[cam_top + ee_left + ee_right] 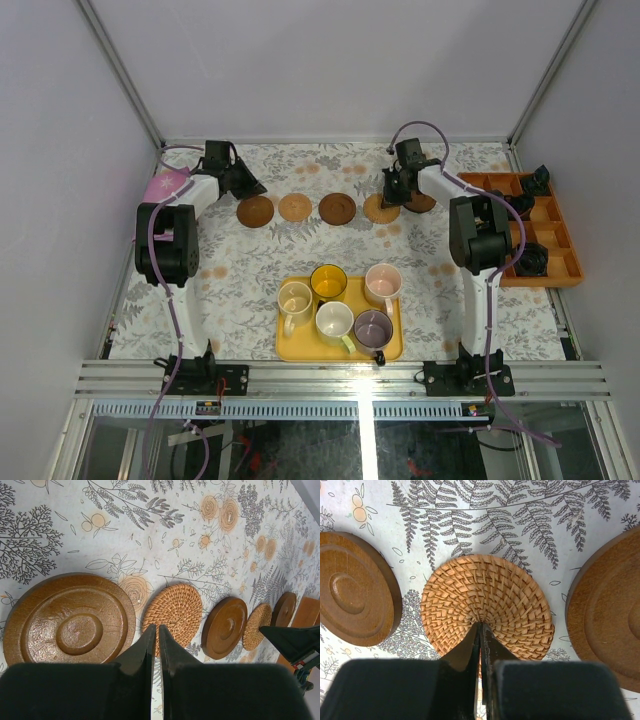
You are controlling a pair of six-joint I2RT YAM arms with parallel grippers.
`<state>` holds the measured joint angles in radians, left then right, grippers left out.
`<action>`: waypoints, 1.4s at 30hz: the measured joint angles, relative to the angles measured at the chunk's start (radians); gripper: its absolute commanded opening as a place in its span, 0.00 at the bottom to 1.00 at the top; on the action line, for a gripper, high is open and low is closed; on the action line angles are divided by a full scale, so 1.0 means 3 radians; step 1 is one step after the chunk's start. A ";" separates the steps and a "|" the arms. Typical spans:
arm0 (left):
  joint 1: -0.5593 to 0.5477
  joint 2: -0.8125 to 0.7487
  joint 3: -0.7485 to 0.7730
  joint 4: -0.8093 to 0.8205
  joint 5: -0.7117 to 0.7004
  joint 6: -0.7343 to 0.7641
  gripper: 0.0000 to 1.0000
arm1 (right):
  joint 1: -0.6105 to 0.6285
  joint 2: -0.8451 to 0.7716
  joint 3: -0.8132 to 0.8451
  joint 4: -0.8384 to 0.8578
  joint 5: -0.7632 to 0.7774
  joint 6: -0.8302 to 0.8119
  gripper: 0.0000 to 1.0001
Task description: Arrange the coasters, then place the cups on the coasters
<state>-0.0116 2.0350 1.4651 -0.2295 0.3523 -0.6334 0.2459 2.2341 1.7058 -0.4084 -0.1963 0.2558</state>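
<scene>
Right wrist: woven coaster (487,600) at tips of closed, empty right tool (481,626); left tool (156,628) near-closed, empty

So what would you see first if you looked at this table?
A row of five round coasters, dark wood and woven ones taking turns, across the far side of the flowery table. Nearer, five colourful cups crowd a yellow tray. The right gripper is shut over a woven coaster.

Between the row of coasters (337,208) and the yellow tray (288,349) we see an open strip of table (240,265) — enough room to pass through. The cups (333,320) stand tightly together on the tray, and the orange compartment tray (562,264) blocks the right edge.
</scene>
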 measured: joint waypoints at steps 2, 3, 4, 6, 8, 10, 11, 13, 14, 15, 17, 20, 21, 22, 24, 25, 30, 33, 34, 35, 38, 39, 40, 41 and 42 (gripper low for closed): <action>0.0000 0.0000 0.0001 0.0003 0.0000 -0.0001 0.05 | 0.0000 0.0000 0.0000 -0.0001 0.0000 0.0003 0.00; 0.0000 0.0000 0.0001 0.0005 0.0001 -0.0001 0.05 | 0.0000 0.0000 0.0000 -0.0001 0.0000 0.0003 0.00; 0.0000 0.0000 0.0001 0.0006 0.0001 -0.0001 0.05 | 0.0000 0.0000 0.0000 -0.0001 0.0000 0.0003 0.00; 0.0000 0.0000 0.0001 0.0013 0.0001 -0.0001 0.05 | 0.0000 0.0000 0.0004 -0.0004 0.0003 0.0003 0.00; 0.0000 0.0000 0.0003 0.0020 0.0001 -0.0001 0.05 | 0.0000 0.0000 0.0024 -0.0033 0.0010 -0.0001 0.00; 0.0000 0.0000 0.0008 0.0019 0.0001 0.0000 0.05 | 0.0000 0.0009 0.0066 -0.0100 0.0036 -0.0010 0.00; 0.0000 0.0000 0.0009 0.0022 0.0001 0.0000 0.05 | 0.0000 0.0023 0.0107 -0.0139 0.0061 -0.0017 0.00; 0.0000 0.0000 0.0015 0.0023 0.0001 0.0000 0.05 | 0.0000 0.0037 0.0189 -0.0178 0.0094 -0.0032 0.00; 0.0000 0.0000 0.0015 0.0022 0.0001 0.0000 0.05 | 0.0000 0.0037 0.0220 -0.0189 0.0104 -0.0039 0.00; 0.0000 0.0000 0.0019 0.0022 0.0001 0.0000 0.05 | 0.0000 0.0037 0.0259 -0.0195 0.0117 -0.0046 0.00; 0.0000 0.0000 0.0022 0.0023 0.0001 0.0000 0.05 | 0.0000 0.0037 0.0312 -0.0188 0.0159 -0.0058 0.00; 0.0000 0.0000 0.0025 0.0023 0.0001 0.0000 0.05 | -0.0001 0.0037 0.0361 -0.0183 0.0257 -0.0075 0.00; 0.0000 0.0000 0.0027 0.0025 0.0001 0.0000 0.05 | -0.0010 0.0037 0.0373 -0.0188 0.0295 -0.0079 0.00; 0.0000 0.0000 0.0027 0.0025 0.0003 0.0000 0.05 | -0.0022 0.0037 0.0388 -0.0198 0.0337 -0.0079 0.00; 0.0000 0.0000 0.0027 0.0025 0.0005 0.0000 0.05 | -0.0041 0.0037 0.0413 -0.0228 0.0390 -0.0075 0.00; 0.0000 0.0000 0.0027 0.0027 0.0010 0.0003 0.05 | -0.0061 0.0037 0.0418 -0.0239 0.0421 -0.0067 0.00; 0.0000 0.0000 0.0027 0.0036 0.0019 0.0019 0.05 | -0.0281 0.0037 0.0418 -0.0264 0.0460 -0.0032 0.00; 0.0000 0.0000 0.0027 0.0047 0.0025 0.0029 0.05 | -0.0418 0.0037 0.0418 -0.0266 0.0512 -0.0020 0.00; 0.0000 0.0000 0.0027 0.0048 0.0027 0.0033 0.05 | -0.0464 0.0037 0.0418 -0.0266 0.0520 -0.0015 0.00; 0.0000 0.0000 0.0027 0.0048 0.0028 0.0036 0.05 | -0.0501 0.0037 0.0418 -0.0264 0.0534 -0.0009 0.00; 0.0000 0.0000 0.0027 0.0051 0.0036 0.0037 0.05 | -0.0558 0.0037 0.0418 -0.0268 0.0542 0.0000 0.00; 0.0000 0.0000 0.0027 0.0052 0.0042 0.0037 0.06 | -0.0565 0.0037 0.0418 -0.0267 0.0542 0.0005 0.00; 0.0000 0.0000 0.0027 0.0052 0.0050 0.0039 0.06 | -0.0565 0.0037 0.0418 -0.0267 0.0542 0.0009 0.00; 0.0000 0.0000 0.0027 0.0053 0.0053 0.0041 0.06 | -0.0565 0.0037 0.0418 -0.0267 0.0540 0.0010 0.00; 0.0000 0.0000 0.0027 0.0055 0.0061 0.0045 0.06 | -0.0565 0.0038 0.0418 -0.0267 0.0539 0.0013 0.00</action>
<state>-0.0116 2.0350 1.4731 -0.2131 0.3706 -0.6201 0.0765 2.2456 1.8313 -0.4885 -0.0345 0.2596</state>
